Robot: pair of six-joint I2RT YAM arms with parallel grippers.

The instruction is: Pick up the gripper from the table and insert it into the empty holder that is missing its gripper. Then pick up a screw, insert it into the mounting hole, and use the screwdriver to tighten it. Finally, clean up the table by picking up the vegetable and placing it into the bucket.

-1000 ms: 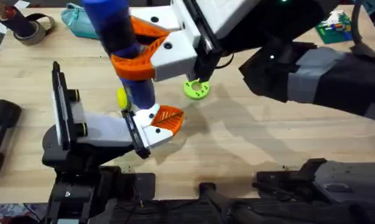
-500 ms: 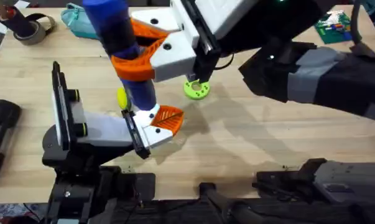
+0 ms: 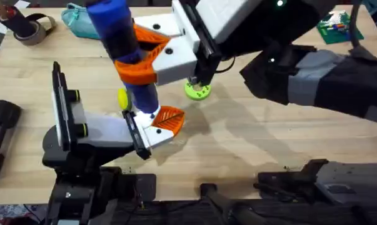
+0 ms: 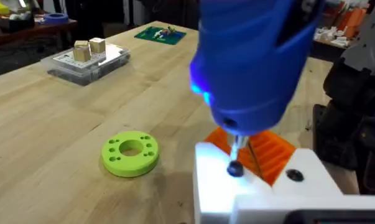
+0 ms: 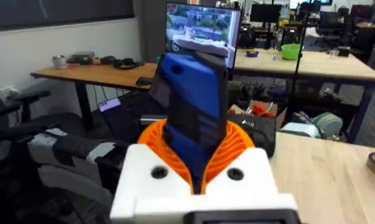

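1. Closest to the arm bases is one holder (image 3: 104, 131). It is grey with a black end plate. One gripper (image 3: 166, 120), the orange ribbed one on a white block, sits in the end of the holder, low over the table (image 3: 251, 144).
2. One small dark screw (image 4: 235, 168) sits in the white block. The thin metal tip touches its head. There is one more dark hole just beside it.
3. One blue screwdriver (image 3: 122, 37) stands over the screw and leans a little. The right gripper (image 3: 129, 56) squeezes it around the middle with its orange fingers.
4. This looks like the step of turning the screw tight. To do it well, I think the tip should stay right in the screw head. Push straight down and gently. Hold the tool steady so that it does not slip off and scratch the orange ribs.
5. A bit farther back, one green ring (image 3: 197, 90) with small holes lies flat on the table.
6. Far back lie one teal pouch (image 3: 79, 19) and one tape roll (image 3: 29, 25).
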